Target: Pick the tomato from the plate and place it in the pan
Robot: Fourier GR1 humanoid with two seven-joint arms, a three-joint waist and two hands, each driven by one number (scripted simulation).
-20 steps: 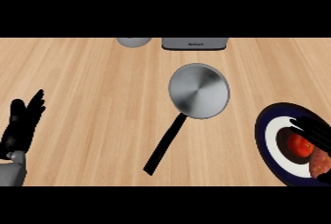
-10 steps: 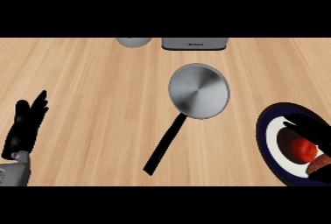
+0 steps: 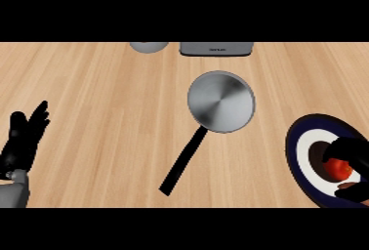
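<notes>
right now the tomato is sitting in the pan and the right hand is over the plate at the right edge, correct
Not quite. The head view shows the tomato on the plate, not in the pan, which holds nothing. The rest stands: the right hand is over the plate at the right edge, its fingers curled round the tomato.

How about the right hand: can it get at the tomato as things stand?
Probably yes: the right hand is over the plate, curled round the tomato, with nothing else in between.
</notes>
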